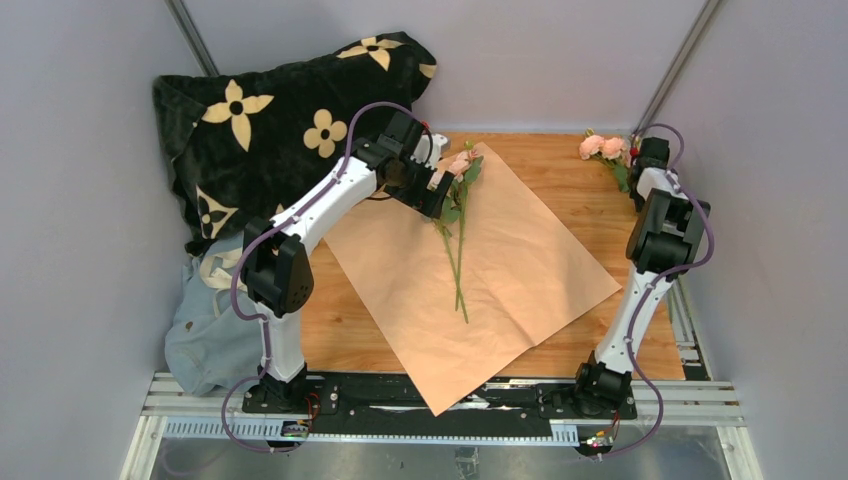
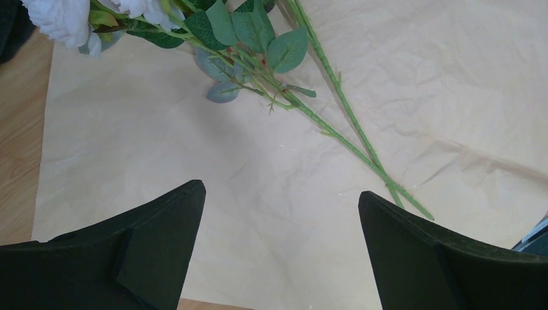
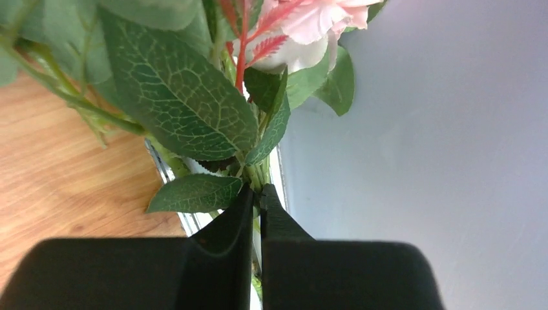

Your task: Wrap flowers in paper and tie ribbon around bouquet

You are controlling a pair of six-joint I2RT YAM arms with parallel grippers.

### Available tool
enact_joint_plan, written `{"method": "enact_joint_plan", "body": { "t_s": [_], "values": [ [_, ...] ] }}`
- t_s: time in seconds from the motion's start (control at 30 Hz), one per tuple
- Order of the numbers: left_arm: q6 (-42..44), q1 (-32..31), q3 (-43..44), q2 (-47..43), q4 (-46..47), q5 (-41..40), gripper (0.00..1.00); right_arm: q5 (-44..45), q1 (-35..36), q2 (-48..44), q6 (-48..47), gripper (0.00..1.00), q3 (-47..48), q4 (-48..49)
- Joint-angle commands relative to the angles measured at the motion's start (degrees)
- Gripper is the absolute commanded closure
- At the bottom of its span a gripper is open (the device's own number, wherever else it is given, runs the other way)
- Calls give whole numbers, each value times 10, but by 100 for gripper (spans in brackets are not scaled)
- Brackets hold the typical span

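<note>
Flowers (image 1: 452,208) on paper (image 1: 530,280), pillow (image 1: 270,130) back left, cloth (image 1: 205,335) left, second bunch (image 1: 603,148) back right

The left gripper (image 2: 279,190) hangs over the tan-peach paper (image 2: 161,148), its two black fingers (image 2: 161,245) spread wide; the flowers (image 2: 258,45) lie on the sheet beyond them, pale blooms (image 2: 61,19) at its far left edge, thin green stems (image 2: 342,139) slanting right; bare wooden tabletop (image 2: 19,129) shows along the paper's left edge.
</note>
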Motion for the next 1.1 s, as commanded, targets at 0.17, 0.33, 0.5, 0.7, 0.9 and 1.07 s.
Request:
{"method": "enact_joint_plan", "body": {
  "t_s": [0.17,0.33,0.5,0.7,0.9,1.07],
  "values": [
    [6,-4,13,-2,-6,12,0,-37,8,-143,12,100,-81,91],
    [6,-3,9,-13,-7,12,0,-62,43,-249,56,100,-123,103],
    [24,-3,2,-27,-6,12,0,-142,75,-327,132,100,-145,63],
    [48,-2,-1,-56,-11,-9,0,-308,90,-406,218,100,-199,29],
    [63,36,-31,-98,-9,-11,0,-302,267,-482,312,100,-258,23],
    [84,89,-117,-145,15,-31,0,-361,385,-473,489,100,-352,177]
  ]
}}
